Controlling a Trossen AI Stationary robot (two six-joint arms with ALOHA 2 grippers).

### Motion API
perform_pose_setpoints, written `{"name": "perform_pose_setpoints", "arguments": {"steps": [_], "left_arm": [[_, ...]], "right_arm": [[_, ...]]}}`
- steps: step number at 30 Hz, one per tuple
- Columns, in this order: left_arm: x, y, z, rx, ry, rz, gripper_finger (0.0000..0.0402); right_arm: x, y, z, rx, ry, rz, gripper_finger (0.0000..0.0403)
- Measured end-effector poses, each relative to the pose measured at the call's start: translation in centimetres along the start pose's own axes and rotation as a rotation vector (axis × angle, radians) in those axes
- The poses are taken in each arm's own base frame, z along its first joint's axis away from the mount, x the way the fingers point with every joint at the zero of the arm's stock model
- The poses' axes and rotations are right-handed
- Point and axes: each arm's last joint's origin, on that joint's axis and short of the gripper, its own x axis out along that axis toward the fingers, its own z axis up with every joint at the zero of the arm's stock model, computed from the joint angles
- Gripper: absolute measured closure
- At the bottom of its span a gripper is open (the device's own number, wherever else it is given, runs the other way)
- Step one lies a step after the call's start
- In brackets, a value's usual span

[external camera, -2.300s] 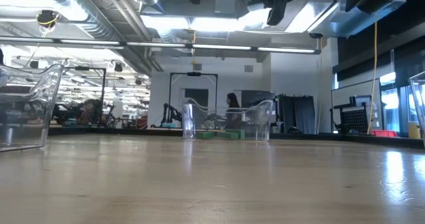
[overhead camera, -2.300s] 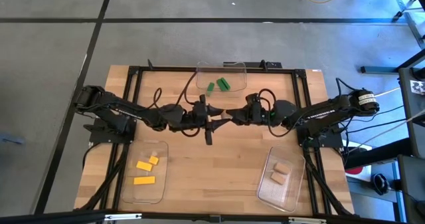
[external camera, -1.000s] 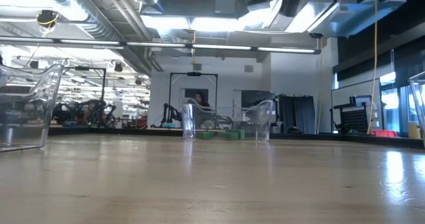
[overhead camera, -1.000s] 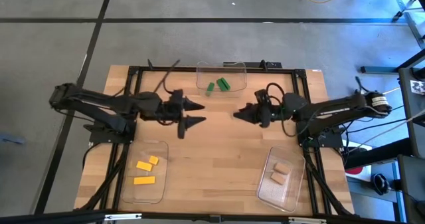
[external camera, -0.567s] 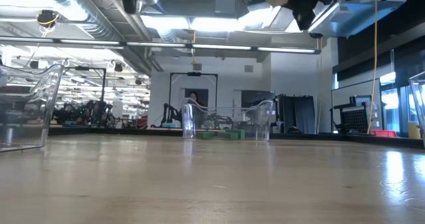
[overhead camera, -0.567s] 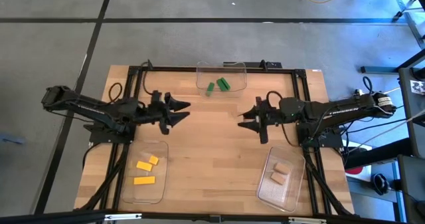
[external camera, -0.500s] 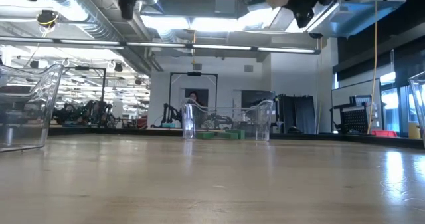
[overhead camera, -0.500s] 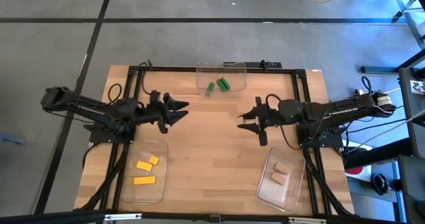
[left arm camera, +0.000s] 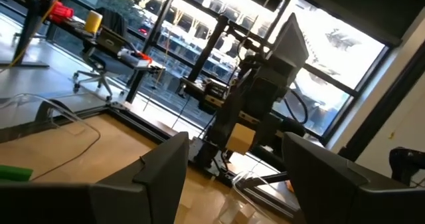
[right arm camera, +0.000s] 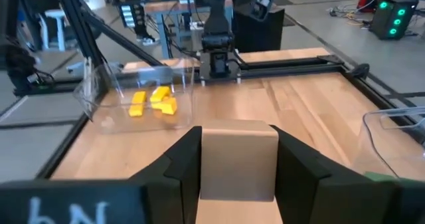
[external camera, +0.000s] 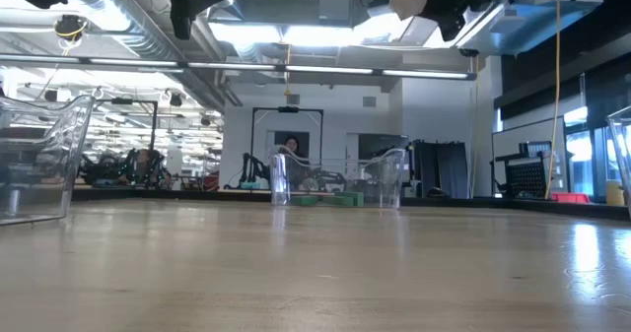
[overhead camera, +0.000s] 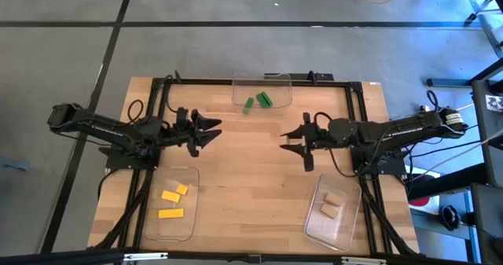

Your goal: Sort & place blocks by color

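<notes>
Right wrist view: right pincer (right arm camera: pixel 236 167) grips upright tan block (right arm camera: pixel 238 159).

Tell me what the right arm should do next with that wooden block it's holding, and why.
Probably swing the right gripper toward the near right tray and lower over it. Its fingers clamp a tan block, and that tray already holds two tan blocks, while yellow and green sit in other trays.

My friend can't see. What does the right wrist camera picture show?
The right gripper holds a pale tan wood block between its dark fingers, above the wooden table. Farther off, yellow blocks lie in a clear tray.
</notes>
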Motion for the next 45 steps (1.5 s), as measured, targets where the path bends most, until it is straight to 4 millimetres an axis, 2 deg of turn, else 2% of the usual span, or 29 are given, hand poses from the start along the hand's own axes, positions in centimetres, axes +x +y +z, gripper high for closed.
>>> {"name": "perform_pose_setpoints", "arguments": {"steps": [5,13,18,21,24,29,33,37,45], "left_arm": [[0.0,0.0,0.0,0.004,-0.003,0.006,0.0167],[0.0,0.1,-0.1,0.011,0.003,0.031,0.0167],[0.0,0.1,-0.1,0.011,0.003,0.032,0.0167],[0.0,0.2,-0.1,0.011,0.0,0.036,0.0167],[0.0,0.2,-0.1,0.011,0.001,0.036,0.0167],[0.0,0.2,-0.1,0.045,0.001,0.036,0.0167],[0.0,0.1,-0.1,0.062,0.0,0.036,0.0167],[0.0,0.1,-0.1,0.063,0.0,0.036,0.0167],[0.0,0.1,-0.1,0.062,-0.001,0.036,0.0167]], "right_arm": [[-1.7,0.3,1.0,0.052,0.029,0.07,0.0265],[-7.7,3.9,2.4,0.248,0.559,0.249,0.0265],[-9.2,7.7,1.1,0.405,0.834,0.33,0.0265],[-9.1,10.6,-0.8,0.428,0.968,0.332,0.0265],[-8.3,13.2,-3.3,0.385,1.081,0.257,0.0265],[-5.7,16.3,-7.4,0.303,1.143,0.122,0.0265],[-3.9,17.4,-10.5,0.252,1.197,0.039,0.0265],[-2.8,17.9,-12.6,0.215,1.241,-0.016,0.0265],[-2.3,18.0,-13.5,0.184,1.225,-0.06,0.0243]]}}
